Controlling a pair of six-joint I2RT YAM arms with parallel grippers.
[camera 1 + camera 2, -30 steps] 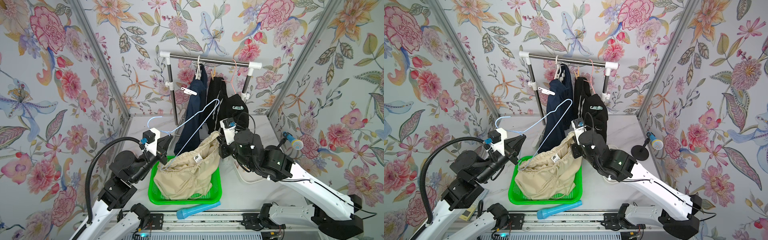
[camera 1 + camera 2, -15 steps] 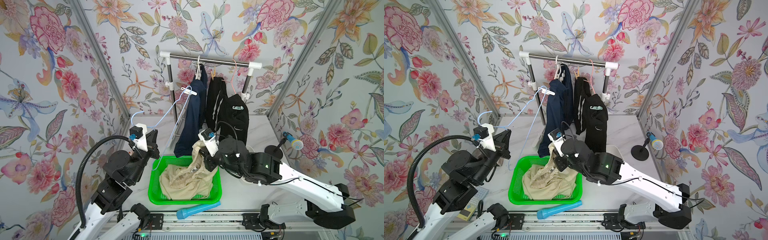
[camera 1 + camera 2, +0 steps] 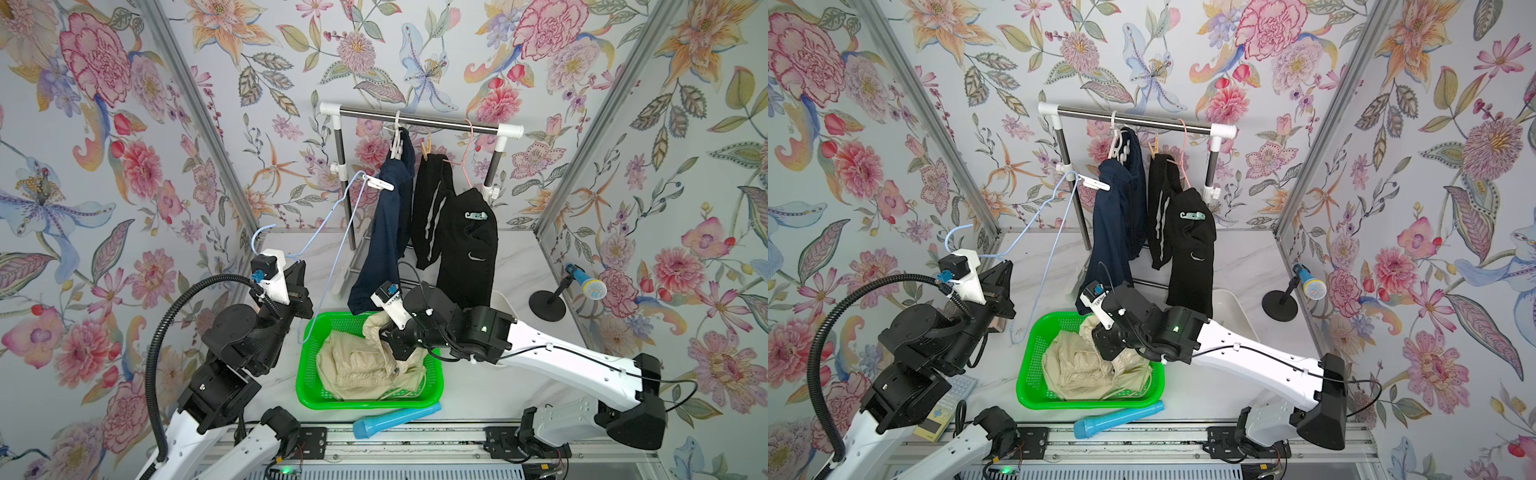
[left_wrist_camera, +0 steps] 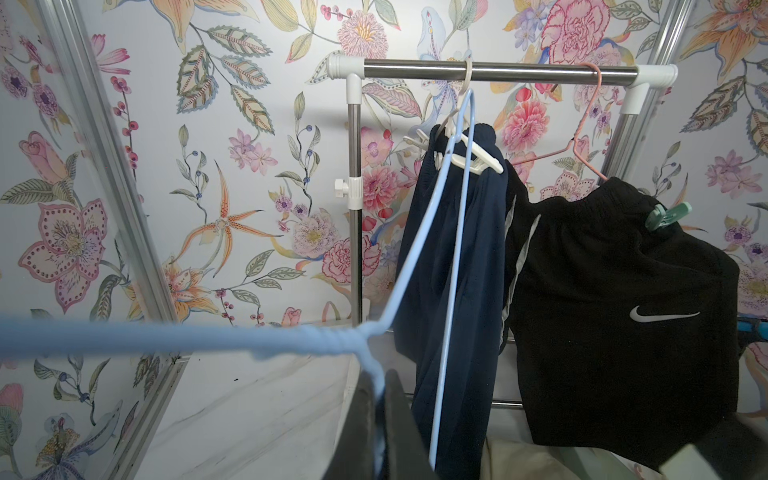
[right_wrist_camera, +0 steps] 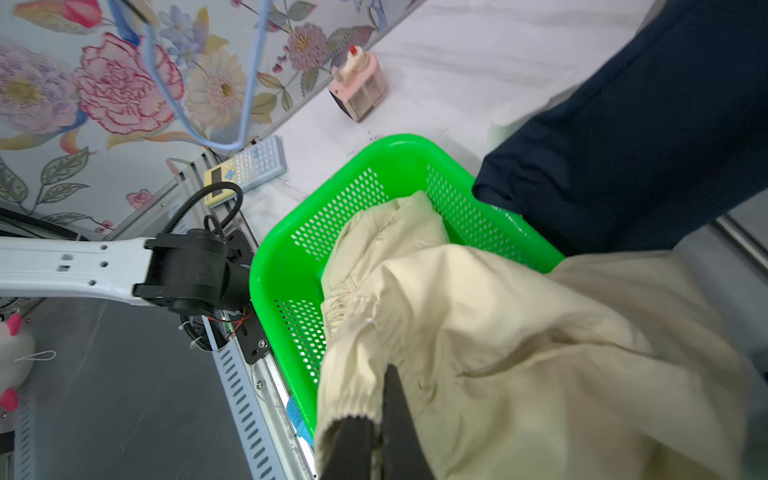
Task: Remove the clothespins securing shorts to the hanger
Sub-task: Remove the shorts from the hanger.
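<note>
One pair of cream shorts (image 3: pixel 357 368) in green basket (image 3: pixel 306 374)

Clothes rack (image 3: pixel 436 122): rear of table (image 3: pixel 519 266) | left hung shorts (image 3: pixel 380 249) and right hung shorts (image 3: pixel 465 241): side by side on its rail | basket (image 3: pixel 307 374): before rack, third shorts (image 3: pixel 357 365) inside | tube (image 3: pixel 395 419): before basket | toy microphone (image 3: pixel 582 284): right of rack | calculator (image 3: pixel 946 399): left of basket
</note>
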